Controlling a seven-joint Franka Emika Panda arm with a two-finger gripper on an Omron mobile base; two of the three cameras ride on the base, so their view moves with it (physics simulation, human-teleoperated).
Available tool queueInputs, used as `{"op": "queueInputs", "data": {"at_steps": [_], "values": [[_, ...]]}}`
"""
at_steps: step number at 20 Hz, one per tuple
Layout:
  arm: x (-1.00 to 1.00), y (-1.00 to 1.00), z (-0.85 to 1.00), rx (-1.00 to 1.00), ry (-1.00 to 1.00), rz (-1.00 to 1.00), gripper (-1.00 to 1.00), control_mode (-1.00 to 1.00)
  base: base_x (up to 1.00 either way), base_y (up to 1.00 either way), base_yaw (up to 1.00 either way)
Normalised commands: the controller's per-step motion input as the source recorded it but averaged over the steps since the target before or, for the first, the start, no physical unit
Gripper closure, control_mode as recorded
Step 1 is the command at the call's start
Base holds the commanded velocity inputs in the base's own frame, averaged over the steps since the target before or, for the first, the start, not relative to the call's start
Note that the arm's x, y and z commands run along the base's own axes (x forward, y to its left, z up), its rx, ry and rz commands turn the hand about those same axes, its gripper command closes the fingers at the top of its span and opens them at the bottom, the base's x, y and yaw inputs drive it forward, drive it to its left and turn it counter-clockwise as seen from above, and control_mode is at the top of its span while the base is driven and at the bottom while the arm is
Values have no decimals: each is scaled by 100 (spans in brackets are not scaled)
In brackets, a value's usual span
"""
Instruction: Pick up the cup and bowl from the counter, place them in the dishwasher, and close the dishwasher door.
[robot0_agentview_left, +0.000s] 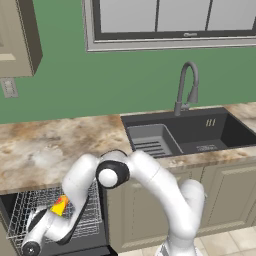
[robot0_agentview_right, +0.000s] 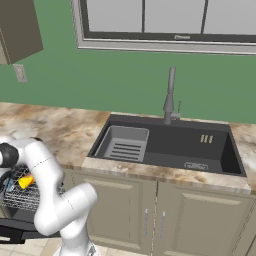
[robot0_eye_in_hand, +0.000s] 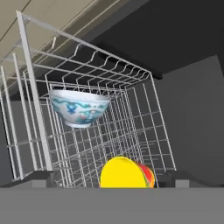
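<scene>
Hand view, left to right: the pale blue-white patterned glossy bowl (robot0_eye_in_hand: 79, 107) sits in the silver wire rack (robot0_eye_in_hand: 140, 127) of the dark dishwasher (robot0_eye_in_hand: 192, 109), and the small yellow tumbler cup with red-orange patch (robot0_eye_in_hand: 124, 173) lies between the gripper's (robot0_eye_in_hand: 109, 180) spread, empty fingers. Both look light, stiff and slick, so you'd pinch each at its rim or wall. Left base view instead gives you the marbled beige counter (robot0_agentview_left: 45, 145) above, with the cup low in the rack.
</scene>
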Motion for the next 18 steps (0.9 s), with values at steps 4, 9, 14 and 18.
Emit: {"op": "queueInputs", "data": {"at_steps": [4,9,14,18], "values": [[0,-54,3,10,-3,0,-100,-100,0,0,0],[0,-48,14,14,-3,0,-100,-100,0,0,0],[-14,-8,35,15,-3,0,-100,-100,0,0,0],[-42,26,48,12,-1,0,-100,-100,0,0,0]]}}
